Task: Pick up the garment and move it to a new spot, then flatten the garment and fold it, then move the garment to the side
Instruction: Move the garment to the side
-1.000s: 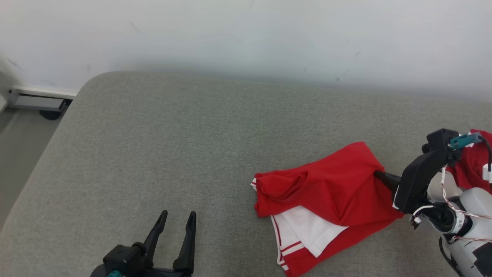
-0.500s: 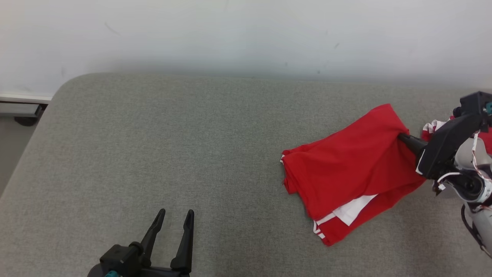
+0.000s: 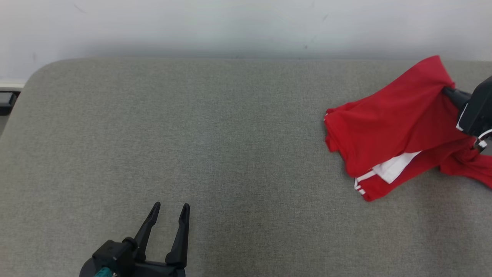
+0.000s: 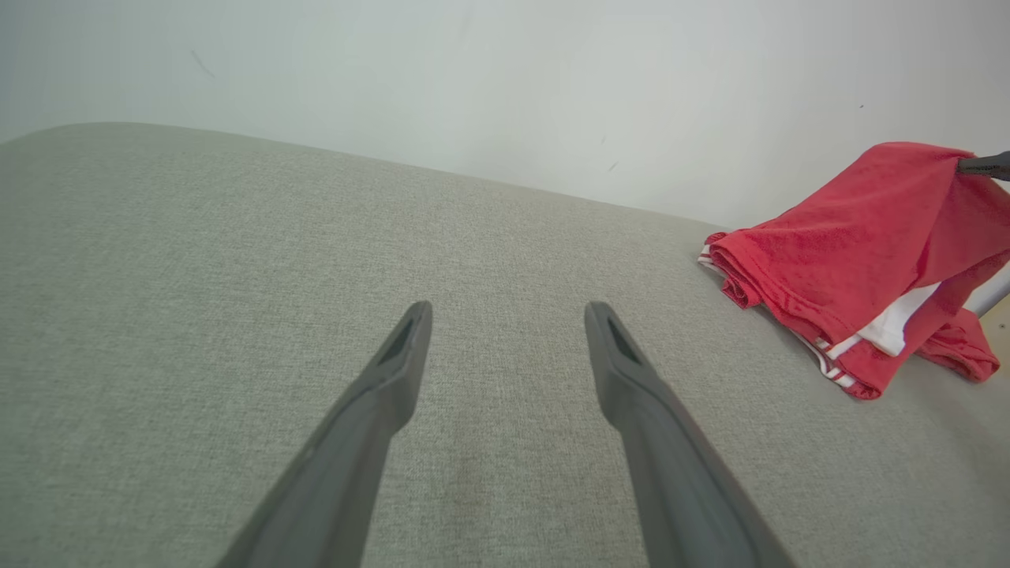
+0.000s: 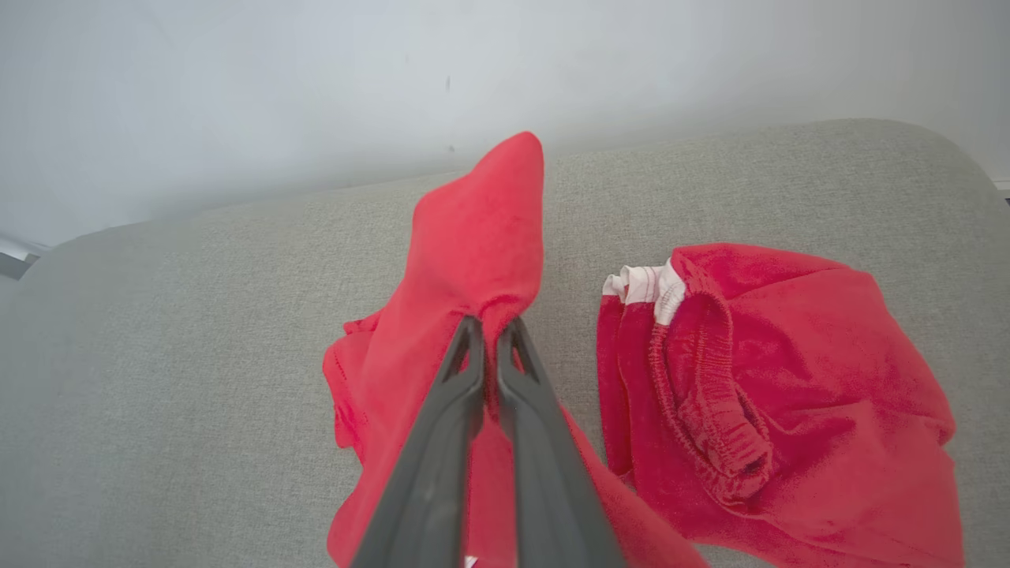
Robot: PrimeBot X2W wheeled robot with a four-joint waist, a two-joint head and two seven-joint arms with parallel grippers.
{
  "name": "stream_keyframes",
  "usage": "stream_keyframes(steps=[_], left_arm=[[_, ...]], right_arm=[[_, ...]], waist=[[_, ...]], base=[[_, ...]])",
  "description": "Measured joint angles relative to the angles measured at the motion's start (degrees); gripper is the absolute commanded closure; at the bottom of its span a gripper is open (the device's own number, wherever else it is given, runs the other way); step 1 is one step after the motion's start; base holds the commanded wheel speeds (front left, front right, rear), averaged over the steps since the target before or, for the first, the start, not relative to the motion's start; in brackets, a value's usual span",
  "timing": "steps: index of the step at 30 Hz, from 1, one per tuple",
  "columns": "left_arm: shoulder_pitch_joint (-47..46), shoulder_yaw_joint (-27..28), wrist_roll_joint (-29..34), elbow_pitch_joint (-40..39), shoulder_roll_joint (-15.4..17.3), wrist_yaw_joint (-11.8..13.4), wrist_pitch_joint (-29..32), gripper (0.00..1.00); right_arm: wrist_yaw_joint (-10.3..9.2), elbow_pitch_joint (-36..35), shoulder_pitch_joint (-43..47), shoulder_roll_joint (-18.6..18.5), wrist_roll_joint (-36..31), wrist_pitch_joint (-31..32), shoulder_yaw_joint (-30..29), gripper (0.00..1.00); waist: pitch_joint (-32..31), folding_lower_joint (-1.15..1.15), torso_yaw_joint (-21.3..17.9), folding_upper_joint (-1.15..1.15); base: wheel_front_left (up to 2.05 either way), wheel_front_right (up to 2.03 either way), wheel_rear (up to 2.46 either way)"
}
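Note:
The garment (image 3: 388,127) is red with white trim and white stripes. It lies bunched at the far right of the grey cushion (image 3: 192,134), with one end lifted. My right gripper (image 3: 447,91) is shut on that raised end, which peaks above the fingertips in the right wrist view (image 5: 489,323); the garment (image 5: 473,237) hangs from them. In the left wrist view the garment (image 4: 852,244) sits far off to the right. My left gripper (image 3: 170,207) stands open near the front edge, nothing between its fingers (image 4: 509,312).
A second red piece with an elastic waistband (image 5: 789,379) lies just right of the held cloth, partly seen in the head view (image 3: 471,167). A white wall (image 3: 246,23) runs behind the cushion. The cushion's rounded corner is at far left (image 3: 34,73).
My right gripper has drawn the garment to the right and toward the wall, lifting its end higher. The head camera has also shifted. The left gripper has stayed open and moved slightly.

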Motion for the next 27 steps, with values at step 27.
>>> stream_keyframes(steps=[27], left_arm=[[-2.93,0.18,0.14,-1.04,1.81,-1.03,0.76,0.00]], right_arm=[[-0.49,4.35,-9.15,-6.60,-7.03,0.54,1.25,1.00]], waist=[[6.41,0.00,-5.23,0.00]], base=[[0.00,0.00,0.00]])
